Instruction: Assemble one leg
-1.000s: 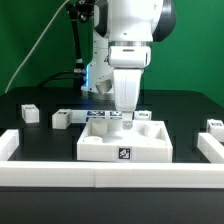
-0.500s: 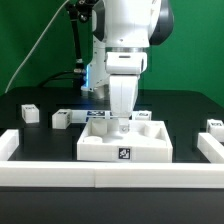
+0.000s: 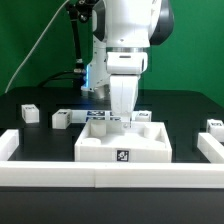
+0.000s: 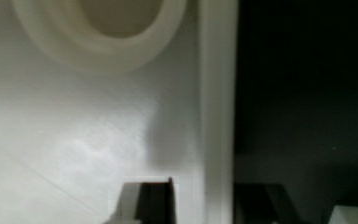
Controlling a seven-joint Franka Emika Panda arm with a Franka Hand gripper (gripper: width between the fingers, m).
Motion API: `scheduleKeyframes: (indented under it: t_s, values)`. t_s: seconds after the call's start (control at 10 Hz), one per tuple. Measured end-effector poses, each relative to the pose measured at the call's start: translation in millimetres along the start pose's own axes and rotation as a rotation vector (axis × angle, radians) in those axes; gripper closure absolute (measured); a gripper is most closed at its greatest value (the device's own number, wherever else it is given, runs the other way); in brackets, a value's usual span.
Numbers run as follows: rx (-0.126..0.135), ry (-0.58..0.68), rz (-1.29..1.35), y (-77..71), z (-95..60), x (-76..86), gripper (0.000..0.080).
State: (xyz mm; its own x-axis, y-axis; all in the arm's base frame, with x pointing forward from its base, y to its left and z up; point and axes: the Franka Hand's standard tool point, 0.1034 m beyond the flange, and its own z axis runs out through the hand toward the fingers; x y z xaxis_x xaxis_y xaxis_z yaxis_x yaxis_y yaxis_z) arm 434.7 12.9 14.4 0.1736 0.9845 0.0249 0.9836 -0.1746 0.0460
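A large white tray-like panel [image 3: 123, 146] lies at the middle of the black table, with a tag on its front face. My gripper [image 3: 121, 122] is lowered onto the panel's back part. In the wrist view its two dark fingers [image 4: 147, 203] stand on either side of a thin upright wall of the panel [image 4: 213, 120] but only the right one looks flush against it. A round hole [image 4: 114, 25] shows in the panel's floor. Two short white legs [image 3: 30, 113] [image 3: 62, 118] stand at the exterior view's left. Another leg [image 3: 215, 125] stands at the right.
A low white fence [image 3: 110, 176] runs along the table's front and turns back at both sides. The marker board [image 3: 98, 116] lies just behind the panel, partly hidden by it. A green wall stands at the back.
The gripper has stayed down at the panel's back part since one second ago. It has hardly moved in the last half second.
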Motion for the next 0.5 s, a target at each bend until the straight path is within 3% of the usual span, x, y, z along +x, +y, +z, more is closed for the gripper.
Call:
scheduleKeyframes:
  t_s: [0.5]
  values:
    - [0.000, 0.000, 0.001, 0.1, 0.0, -0.3, 0.0743]
